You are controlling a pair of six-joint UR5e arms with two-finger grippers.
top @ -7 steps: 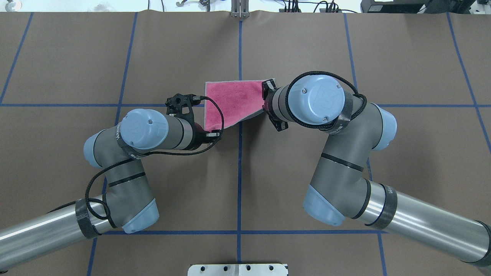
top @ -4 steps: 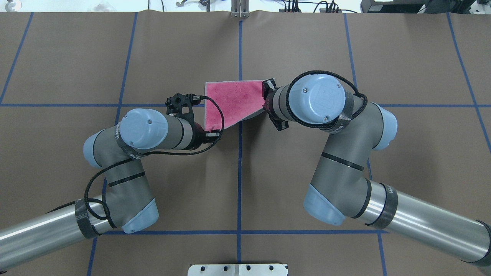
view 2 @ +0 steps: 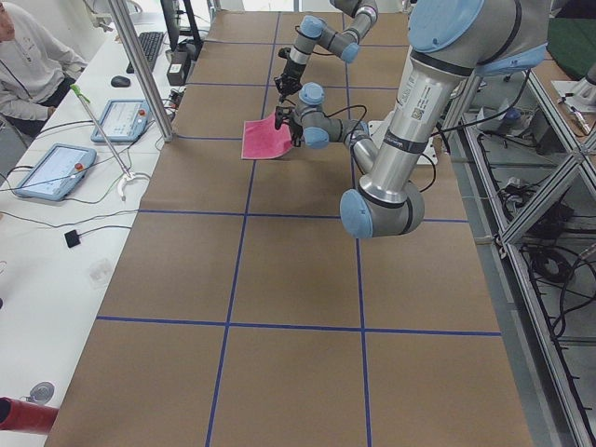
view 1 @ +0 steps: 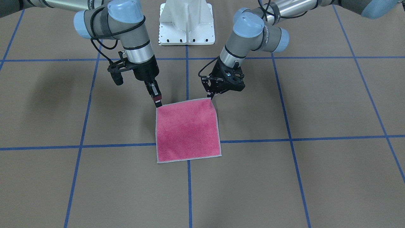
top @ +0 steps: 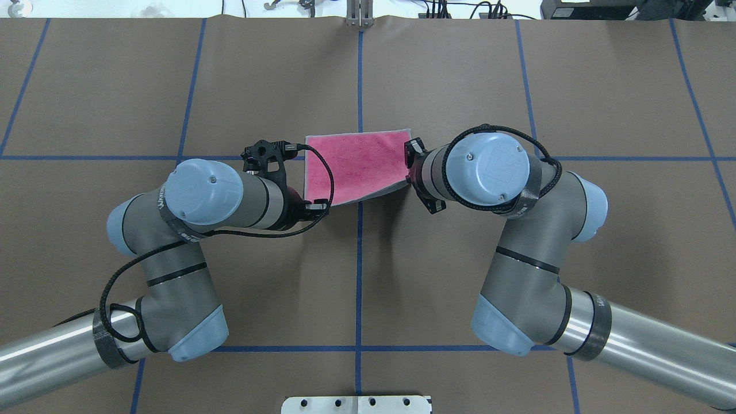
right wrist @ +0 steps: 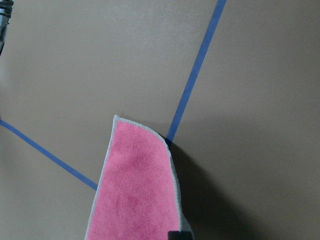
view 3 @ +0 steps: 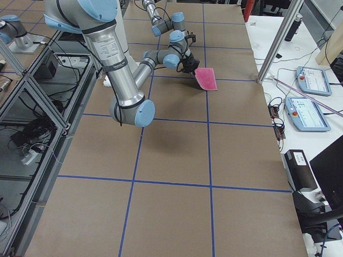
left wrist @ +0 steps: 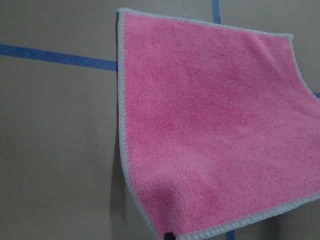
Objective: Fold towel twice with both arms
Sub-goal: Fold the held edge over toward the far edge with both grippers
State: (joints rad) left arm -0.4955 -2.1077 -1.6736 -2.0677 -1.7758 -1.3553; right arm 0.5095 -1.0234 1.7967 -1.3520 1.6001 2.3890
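Observation:
The towel [view 1: 186, 129] shows its pink face with a light grey border. Its far edge lies on the table and its robot-side edge is lifted. My left gripper [view 1: 211, 95] is shut on one lifted corner. My right gripper [view 1: 158, 103] is shut on the other. In the overhead view the towel [top: 356, 167] spans between the two wrists, which hide the fingers. The left wrist view shows the towel [left wrist: 210, 130] sloping down from the held corner. The right wrist view shows it [right wrist: 140, 190] as a narrow curled strip. The grey face is hidden.
The brown table cover [view 1: 284, 177] carries a grid of blue tape lines. The white pedestal base [view 1: 186, 22] stands behind the arms. In the exterior left view an operator [view 2: 28, 56] sits beside a side bench with tablets [view 2: 47, 172].
Both arms have drawn back toward the robot's base, dragging the towel with them. The right arm also shifted outward, so the held edge is stretched wider.

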